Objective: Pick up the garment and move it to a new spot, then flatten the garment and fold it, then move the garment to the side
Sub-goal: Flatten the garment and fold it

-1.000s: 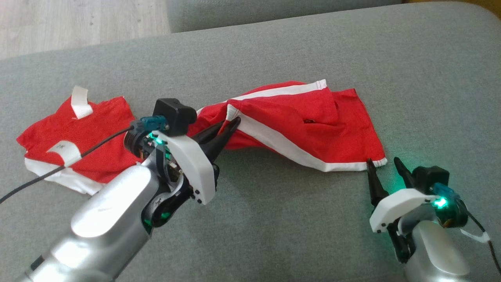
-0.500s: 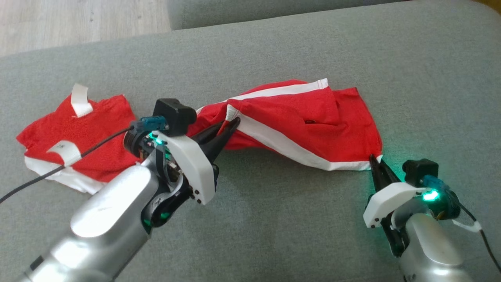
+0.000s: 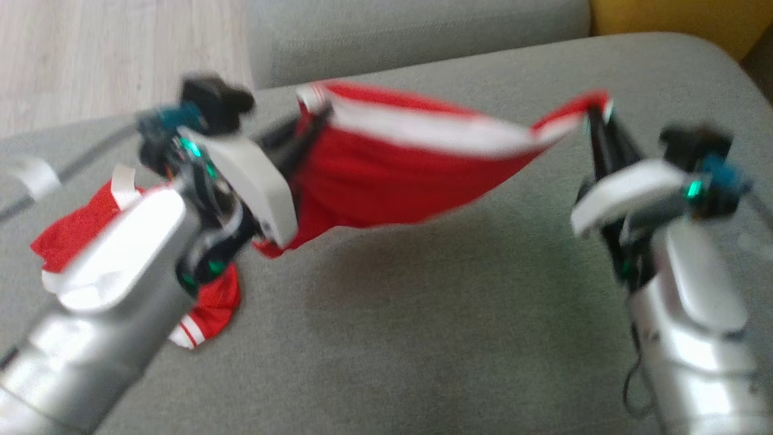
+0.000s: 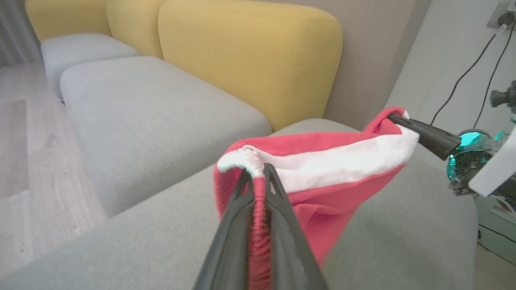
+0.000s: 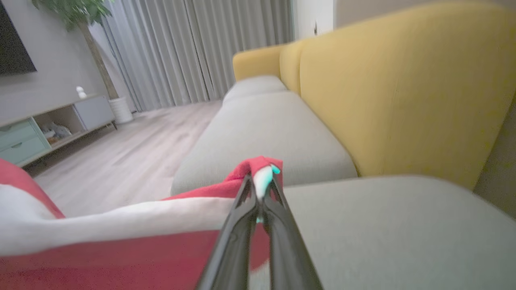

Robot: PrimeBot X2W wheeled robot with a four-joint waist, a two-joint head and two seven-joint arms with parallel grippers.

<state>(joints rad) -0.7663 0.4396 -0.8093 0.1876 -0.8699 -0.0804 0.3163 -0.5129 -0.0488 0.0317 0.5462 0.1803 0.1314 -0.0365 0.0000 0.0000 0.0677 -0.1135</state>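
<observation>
The garment [image 3: 386,175] is red with white stripes and hangs stretched in the air above the grey sofa seat [image 3: 423,338]. My left gripper [image 3: 311,112] is shut on its gathered white-trimmed edge [image 4: 246,159]. My right gripper [image 3: 595,112] is shut on the opposite corner [image 5: 260,169]. The cloth sags between them, and a separate red cloth lies on the cushion behind my left forearm. In the left wrist view the right gripper [image 4: 397,121] pinches the far corner.
Yellow sofa backrests [image 4: 250,52] rise behind the grey seats. A second grey cushion [image 5: 262,133] lies beyond, with wood floor [image 3: 115,54] at the far left. A low cabinet [image 5: 44,125], curtains and a plant stand across the room.
Both grippers have risen and lifted the garment off the cushion, stretching it between them. The right gripper shut on the corner half a second ago. The head view has shifted too.
</observation>
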